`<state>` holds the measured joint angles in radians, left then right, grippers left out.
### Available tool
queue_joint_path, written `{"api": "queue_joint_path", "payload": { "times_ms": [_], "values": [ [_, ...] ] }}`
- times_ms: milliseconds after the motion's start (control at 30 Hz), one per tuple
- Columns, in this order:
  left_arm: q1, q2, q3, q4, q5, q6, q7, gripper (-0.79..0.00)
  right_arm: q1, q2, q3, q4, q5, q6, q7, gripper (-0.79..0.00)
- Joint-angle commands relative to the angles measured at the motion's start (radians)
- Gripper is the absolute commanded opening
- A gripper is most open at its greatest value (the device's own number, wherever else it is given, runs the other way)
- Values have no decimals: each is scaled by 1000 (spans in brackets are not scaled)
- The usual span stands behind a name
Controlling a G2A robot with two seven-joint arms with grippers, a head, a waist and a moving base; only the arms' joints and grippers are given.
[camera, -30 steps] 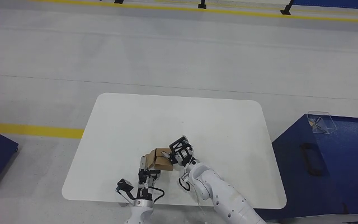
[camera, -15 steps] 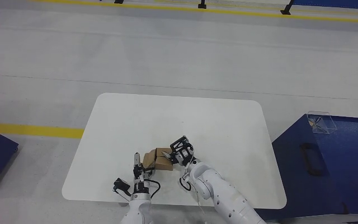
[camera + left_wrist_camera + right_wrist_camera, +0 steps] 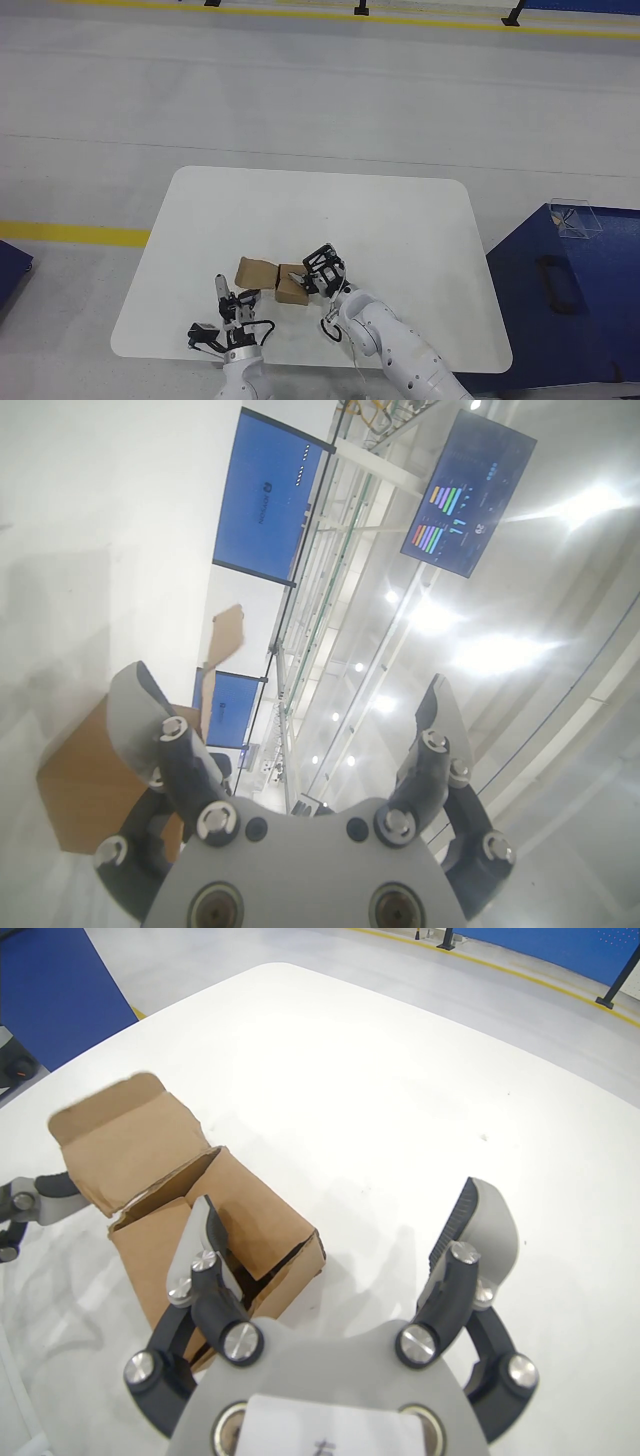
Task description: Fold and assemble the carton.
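Since a second ago my left claw has backed away from the carton toward the left edge of the surface. The flap it was pressing has swung open to the left.

That claw now sits just beside the carton's left end, released with nothing between the fingers. It is tipped steeply upward, so its camera looks at the ceiling lights.

The carton stands with its opening up near the front middle of the surface. Its body is squared up, but the top gapes and the big flap with its tuck tongue stands clear of the opening. The two small flaps look loosely folded in, with gaps along the seams.

My right claw hangs at the carton's right end, also spread wide and holding nothing. One finger is over that end and the other is above bare surface; I can't tell if the nearer one touches the cardboard.

I judge we are mid-way, at closing the top. Next I'd bring the left claw back down level, push the flap over and tuck the tongue in. The right claw should brace the body so it doesn't slide.
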<state>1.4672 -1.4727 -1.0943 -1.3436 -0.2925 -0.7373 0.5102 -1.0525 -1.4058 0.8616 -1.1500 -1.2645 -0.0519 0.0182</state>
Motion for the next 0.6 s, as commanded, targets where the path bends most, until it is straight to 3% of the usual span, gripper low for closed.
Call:
{"api": "queue_joint_path", "payload": {
  "times_ms": [0, 333, 567],
  "values": [
    [2, -4, 3, -3, 30, -17, 11, 0, -2, 0, 4, -3, -2, -2, 2, 0],
    [4, -21, 29, -1, 117, -17, -40, 0, -26, 3, 33, -36, -21, -5, -3, 0],
    [-10, -33, 39, 21, 125, 49, -59, 0, -68, 27, 167, -114, 8, 55, -12, 0]
  ]
}}
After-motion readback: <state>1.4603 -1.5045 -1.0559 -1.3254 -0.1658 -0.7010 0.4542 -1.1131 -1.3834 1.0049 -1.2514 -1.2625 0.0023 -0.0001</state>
